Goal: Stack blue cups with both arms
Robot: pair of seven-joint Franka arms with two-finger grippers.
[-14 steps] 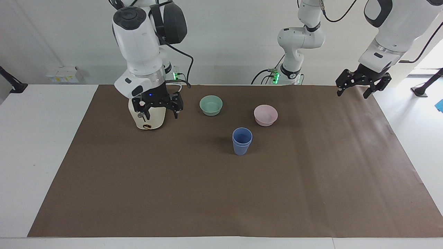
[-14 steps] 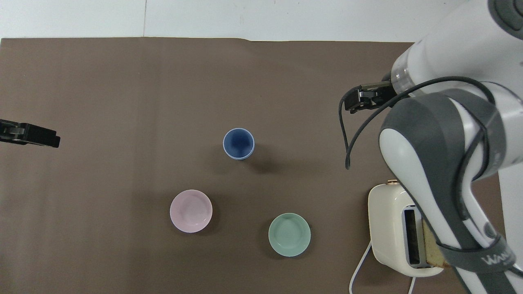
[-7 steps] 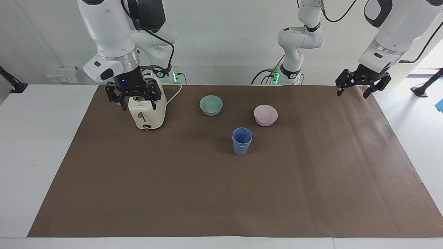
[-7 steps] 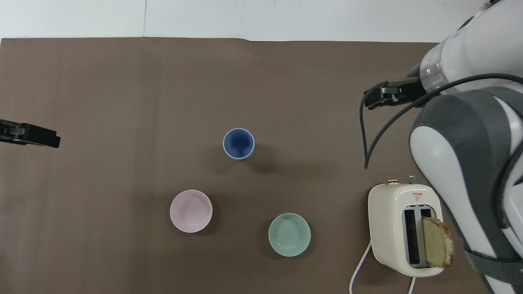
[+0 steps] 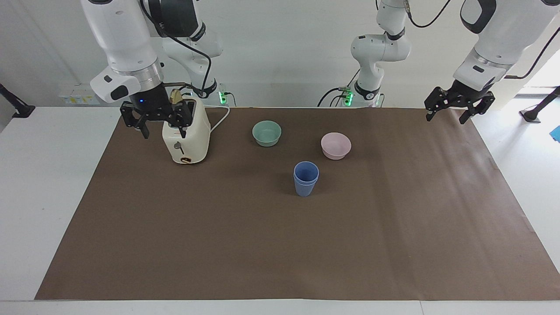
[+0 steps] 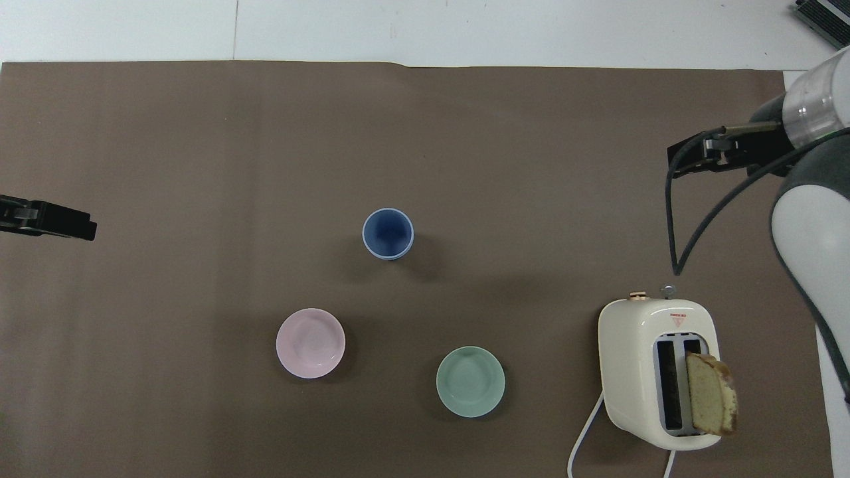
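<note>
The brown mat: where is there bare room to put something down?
Everything on the brown mat farther from the robots than the stacked blue cups is bare. It is crowded nearer the robots: toaster, green bowl, pink bowl.

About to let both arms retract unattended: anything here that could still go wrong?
Right gripper, jaws open, hangs beside the cream toaster and its protruding bread slice; a careless swing might clip them. The two nested matte blue plastic cups stand freely mid-mat, so a low pass could topple them. Left gripper waits at the mat's edge.

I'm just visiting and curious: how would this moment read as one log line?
blue cups: stacked, mid-table | left gripper: open, empty | right gripper: open, empty, beside toaster
</note>
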